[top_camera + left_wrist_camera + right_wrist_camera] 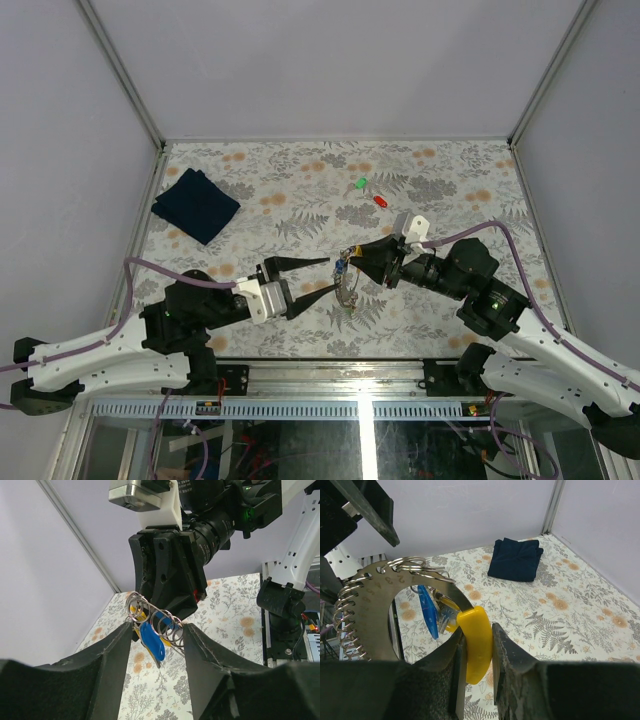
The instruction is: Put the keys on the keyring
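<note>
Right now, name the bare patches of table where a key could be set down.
Free: the far strip between the dark blue cloth and the green key; the far right corner beyond the red key. Crowded: the middle, where the part-open left gripper and the right gripper, shut on the yellow key, meet at the keyring.

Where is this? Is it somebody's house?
Probably a robot lab, not a house. The left arm and right arm are bolted to a flowery table boxed in by plain walls.
</note>
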Controlling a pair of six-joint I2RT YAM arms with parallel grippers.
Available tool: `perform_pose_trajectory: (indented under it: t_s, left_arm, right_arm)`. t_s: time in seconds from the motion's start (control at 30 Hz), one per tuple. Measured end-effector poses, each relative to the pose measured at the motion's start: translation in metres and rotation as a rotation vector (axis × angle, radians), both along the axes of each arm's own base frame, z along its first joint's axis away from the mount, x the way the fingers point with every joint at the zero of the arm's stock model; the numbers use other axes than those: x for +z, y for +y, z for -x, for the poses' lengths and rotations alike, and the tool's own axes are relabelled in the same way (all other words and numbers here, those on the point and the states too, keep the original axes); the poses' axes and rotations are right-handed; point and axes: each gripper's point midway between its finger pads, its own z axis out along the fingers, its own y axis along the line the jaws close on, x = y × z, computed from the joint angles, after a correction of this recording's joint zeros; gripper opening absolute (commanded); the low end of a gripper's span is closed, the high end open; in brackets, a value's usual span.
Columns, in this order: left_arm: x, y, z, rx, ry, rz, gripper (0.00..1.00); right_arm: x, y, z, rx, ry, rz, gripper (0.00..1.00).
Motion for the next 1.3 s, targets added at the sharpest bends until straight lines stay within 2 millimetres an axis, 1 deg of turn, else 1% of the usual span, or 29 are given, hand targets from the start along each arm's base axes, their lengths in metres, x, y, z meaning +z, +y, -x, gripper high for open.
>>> perform_pose_trajectory:
  t_s: [0.13, 0.3, 0.53, 0.63, 0.77, 1.3]
  left_arm:
    - [-0.0023, -0.0009, -0.0008, 0.003, -0.002, -0.011, 0.41]
    - [-0.0001, -0.0013, -0.0020, 0.008, -0.011, -0.015, 0.36]
    - [0.0033, -0.0012, -0.0027, 0.012, -0.015, -0.012, 0.25]
    - [0.0034, -0.0015, -0.0030, 0.013, -0.015, -0.013, 0.23]
    - [0.0042, -0.0019, -0.0031, 0.014, -0.015, -0.012, 0.24]
    - [0.0035, -0.0075, -0.0050, 0.014, -0.013, -0.025, 0.40]
  right_arm:
    - [0.0003, 0.0000, 0.0000, 0.000, 0.000, -0.001, 0.01]
    - [0.0003, 0.0000, -0.0001, -0.001, 0.001, -0.002, 0.01]
    - [0.0006, 0.0000, 0.0001, -0.001, 0.005, -0.004, 0.01]
    - [0.0007, -0.0001, -0.0002, -0.003, 0.005, -0.005, 0.01]
    - [0.0018, -0.0001, -0.0003, -0.003, 0.003, -0.009, 0.01]
    - [0.0006, -0.0003, -0.0002, -0.003, 0.006, -0.005, 0.01]
